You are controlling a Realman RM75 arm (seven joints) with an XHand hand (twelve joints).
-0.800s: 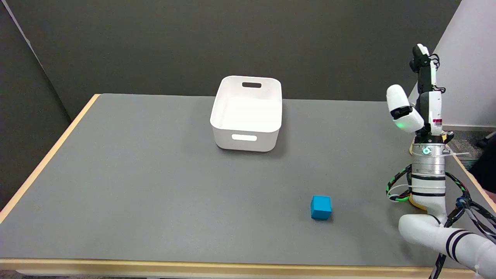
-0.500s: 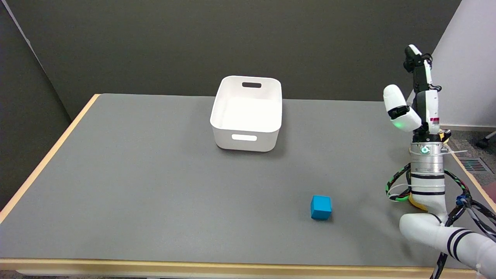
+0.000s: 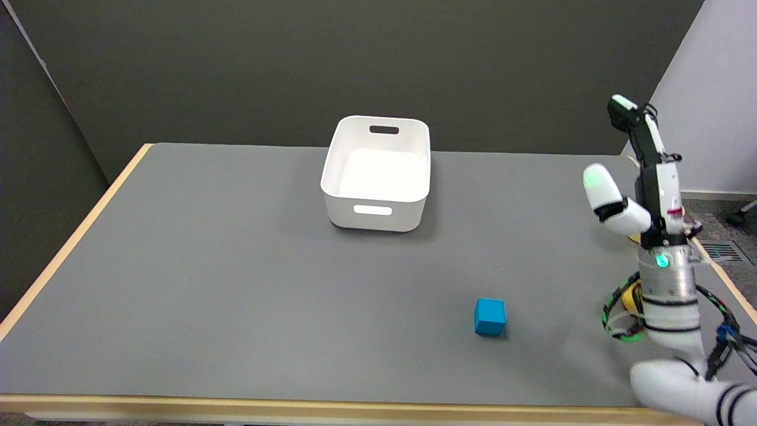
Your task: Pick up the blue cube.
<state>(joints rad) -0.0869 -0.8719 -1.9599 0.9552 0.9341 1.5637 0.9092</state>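
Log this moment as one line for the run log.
right hand: open, raised, holding nothing | blue cube: on table, untouched | stage: approach

Blue cube (image 3: 489, 317), small, resting flat on grey table, near the front edge, right of centre

A single head view looks down from above the near edge of the worktop (image 3: 236, 296), facing across it toward the dark back wall (image 3: 355, 59).
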